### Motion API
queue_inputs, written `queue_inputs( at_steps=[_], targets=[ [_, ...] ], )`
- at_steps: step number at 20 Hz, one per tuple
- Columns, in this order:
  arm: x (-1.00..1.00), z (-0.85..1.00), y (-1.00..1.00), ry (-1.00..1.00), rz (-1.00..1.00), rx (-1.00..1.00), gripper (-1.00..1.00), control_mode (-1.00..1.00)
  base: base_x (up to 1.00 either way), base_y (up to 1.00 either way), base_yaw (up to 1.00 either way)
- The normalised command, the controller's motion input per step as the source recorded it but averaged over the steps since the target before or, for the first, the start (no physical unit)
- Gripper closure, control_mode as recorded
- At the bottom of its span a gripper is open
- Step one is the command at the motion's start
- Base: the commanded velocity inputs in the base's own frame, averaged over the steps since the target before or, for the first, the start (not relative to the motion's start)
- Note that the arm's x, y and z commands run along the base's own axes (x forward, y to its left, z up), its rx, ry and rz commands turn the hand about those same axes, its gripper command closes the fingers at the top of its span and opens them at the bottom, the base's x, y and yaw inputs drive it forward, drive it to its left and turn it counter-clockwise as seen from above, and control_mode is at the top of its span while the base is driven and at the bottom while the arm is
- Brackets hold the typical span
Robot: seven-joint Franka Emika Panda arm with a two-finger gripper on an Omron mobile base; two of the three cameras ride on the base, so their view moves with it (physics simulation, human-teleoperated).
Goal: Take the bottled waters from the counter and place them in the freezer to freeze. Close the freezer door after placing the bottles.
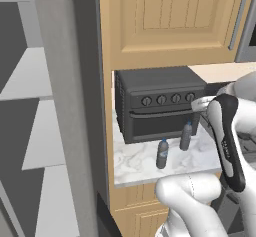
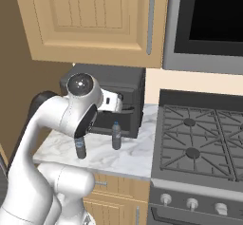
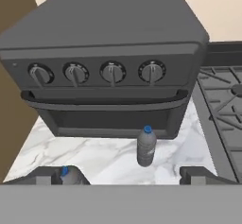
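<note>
i've got the gripper (image 3: 121, 176) hovering above the counter (image 1: 140, 163) with its jaws spread wide and nothing between them. both bottled waters are upright on the marble in front of the toaster oven (image 1: 159, 103). the far bottle (image 3: 146, 146) stands close to the oven door; in the hand view it sits just above the gap between my fingertips, a little right of centre. the near bottle (image 3: 71, 176) peeks in beside my left fingertip (image 3: 42, 176), closer to the counter's front edge.

my call: go for one bottle at a time, and the far one looks best lined up. i want to drop straight down, centre the jaws on its body below the blue cap, and close around the label band, not the cap, so it doesn't tip. the risk i see is clipping the near bottle with a finger on the way down, since it's so close to that fingertip.

the surface is white marble with grey veins, flat, with free space around both bottles. to the right is the black stove top (image 2: 199, 138). to the left in the left base view the freezer (image 1: 30, 131) stands open, pale shelves showing, so there's room waiting once i have a bottle.
</note>
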Motion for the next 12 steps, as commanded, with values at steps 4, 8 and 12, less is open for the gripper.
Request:
queue_inputs(
  at_steps=[4,8,12],
  targets=[
    [0.00,-0.15,-0.12,-0.08,0.05,0.03,-1.00,-1.00,0.00,0.00,0.00],
    [0.00,-0.10,-0.07,-0.14,0.05,0.00,-1.00,-1.00,0.00,0.00,0.00],
    [0.00,-0.31,-0.20,-0.12,0.09,0.00,-1.00,-1.00,0.00,0.00,0.00]
  ],
)
